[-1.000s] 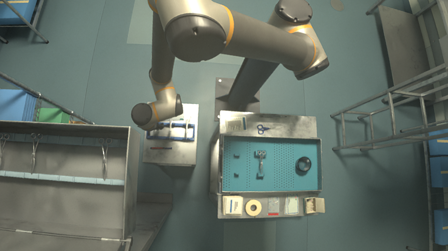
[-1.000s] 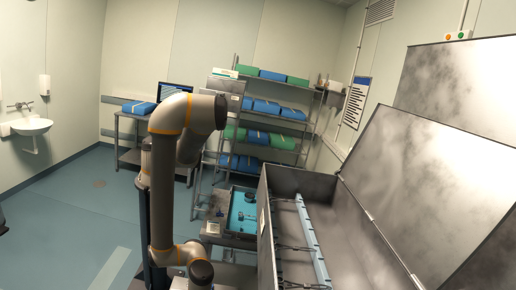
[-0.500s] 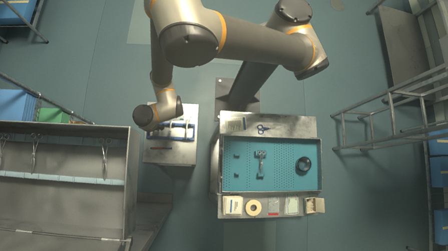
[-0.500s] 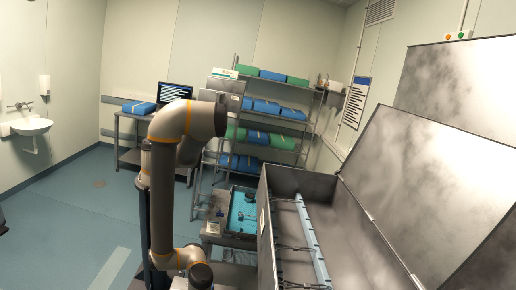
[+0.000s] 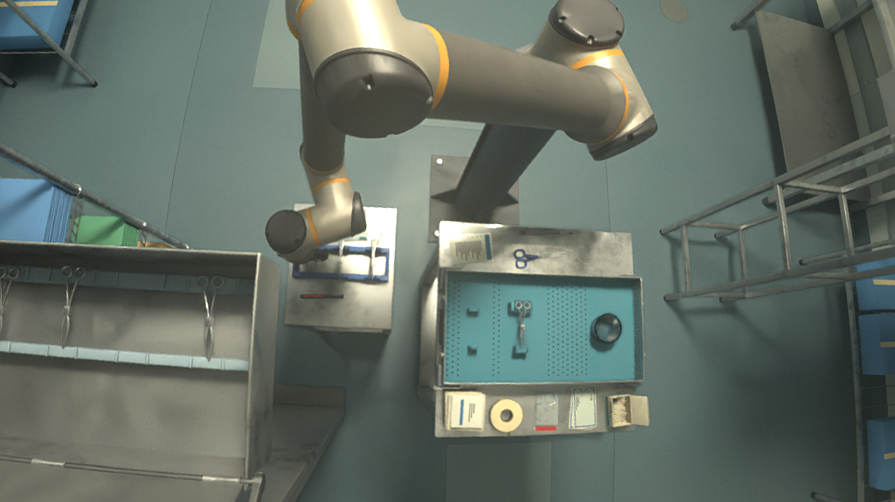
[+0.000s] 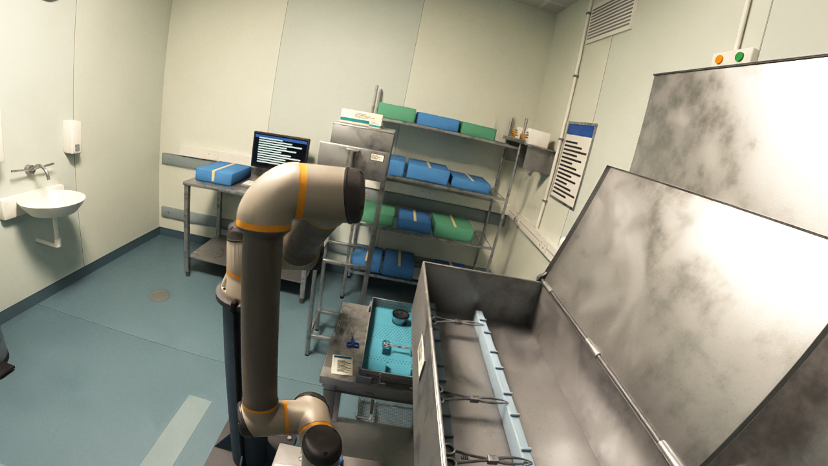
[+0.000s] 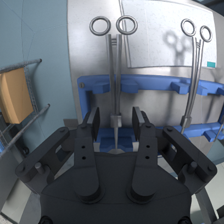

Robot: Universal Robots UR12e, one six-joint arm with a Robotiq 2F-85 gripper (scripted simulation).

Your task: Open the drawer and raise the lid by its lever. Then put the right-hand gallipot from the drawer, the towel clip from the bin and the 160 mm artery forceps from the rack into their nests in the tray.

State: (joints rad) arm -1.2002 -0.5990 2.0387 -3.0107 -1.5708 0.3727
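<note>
The artery forceps (image 7: 115, 79) lie across the blue rack (image 7: 142, 90) on a small steel table, ring handles pointing away from me and their hinge box between my fingers. My gripper (image 7: 115, 120) is open, low over the rack's near rail, and holds nothing. A second pair of forceps (image 7: 193, 79) lies in the rack to the right. In the teal tray (image 5: 540, 330) a towel clip (image 5: 521, 323) sits in the middle and a dark gallipot (image 5: 607, 330) sits to its right. From the side camera my wrist (image 5: 308, 230) hides the rack's left end.
The large steel bin (image 5: 86, 344) stands open with its lid raised, close to the rack table's left side, with three instruments (image 5: 67, 312) hanging inside. Shelving with blue and green packs (image 6: 431, 191) lines the walls. A wire basket with an orange pack (image 7: 13, 93) is left of the rack.
</note>
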